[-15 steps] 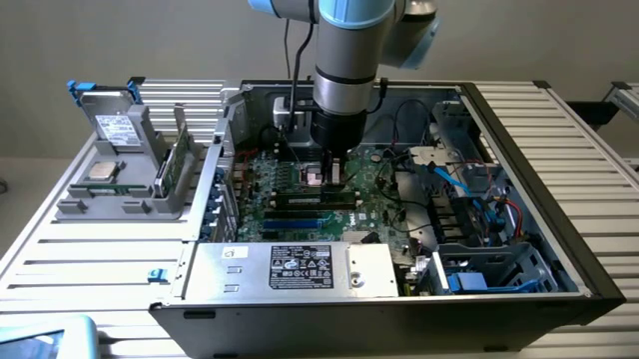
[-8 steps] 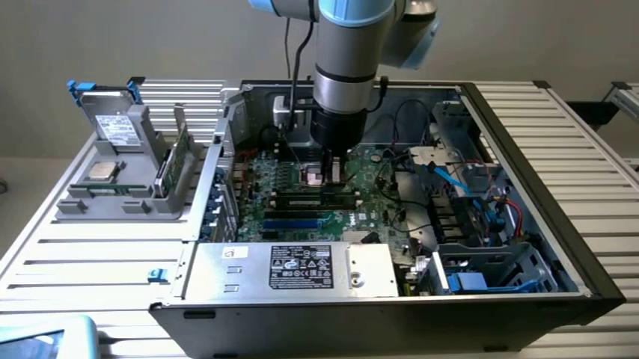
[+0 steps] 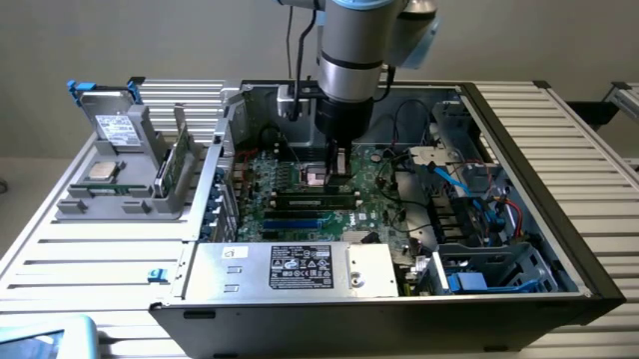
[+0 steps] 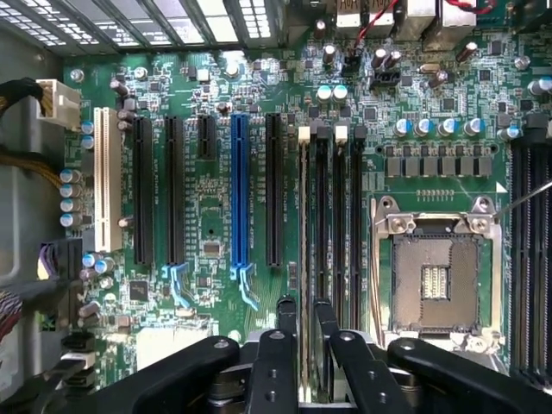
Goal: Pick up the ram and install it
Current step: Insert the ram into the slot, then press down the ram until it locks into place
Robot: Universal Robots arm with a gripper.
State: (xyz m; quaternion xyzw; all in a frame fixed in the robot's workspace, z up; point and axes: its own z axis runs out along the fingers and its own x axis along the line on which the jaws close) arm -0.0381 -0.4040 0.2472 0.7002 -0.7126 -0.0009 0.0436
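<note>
The ram [image 4: 304, 259] stands edge-on in the memory slot nearest the black expansion slots on the green motherboard [image 4: 207, 216]. In the exterior view it is a dark strip [image 3: 316, 199] lying across the board inside the open computer case. My gripper [image 4: 305, 304] straddles it from above, with one black finger [image 4: 287, 323] on each side and a small gap to the thin board, so it is open. In the exterior view the gripper [image 3: 340, 176] hangs straight down over the slots, just above the ram.
The empty processor socket [image 4: 435, 276] lies beside the memory slots. A grey holder [image 3: 120, 202] at the exterior view's left carries a drive with blue clips [image 3: 115, 127], a silver chip [image 3: 102, 170] and an upright green board [image 3: 178, 161]. Power supply [image 3: 289, 268] and cables [image 3: 469, 187] crowd the case.
</note>
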